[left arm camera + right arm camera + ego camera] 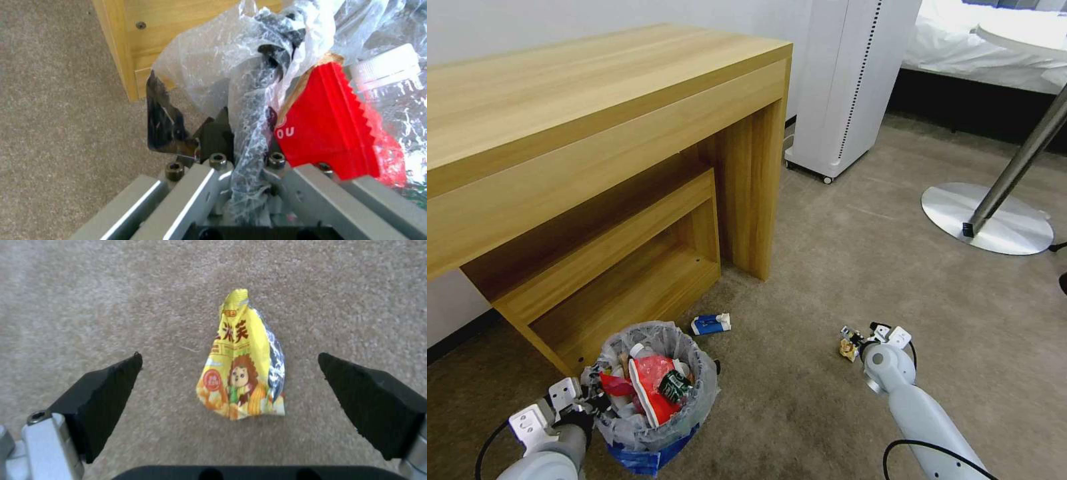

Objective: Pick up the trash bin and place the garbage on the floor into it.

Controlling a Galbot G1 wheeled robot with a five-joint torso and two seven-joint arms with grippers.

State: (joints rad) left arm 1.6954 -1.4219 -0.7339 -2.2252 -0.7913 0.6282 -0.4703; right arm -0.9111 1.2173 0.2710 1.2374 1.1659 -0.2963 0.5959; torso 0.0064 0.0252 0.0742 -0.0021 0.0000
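While the wooden desk (594,133) fills the upper left, the trash bin (650,400) sits on the beige carpet (840,267) by its low shelf, full w/ red wrappers. Left gripper (589,403), arm reaching in from bottom left, is clamped on the bin's rim & plastic liner (249,133). Right arm points fwd & down; right gripper (229,380) has fingers wide apart either side of a yellow snack wrapper (242,373) on the carpet. Blue-white carton (710,324) lies just beyond the bin.

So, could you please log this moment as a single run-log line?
left end effector: shut on trash bin rim | right end effector: open over yellow wrapper on floor | blue-white carton: on floor
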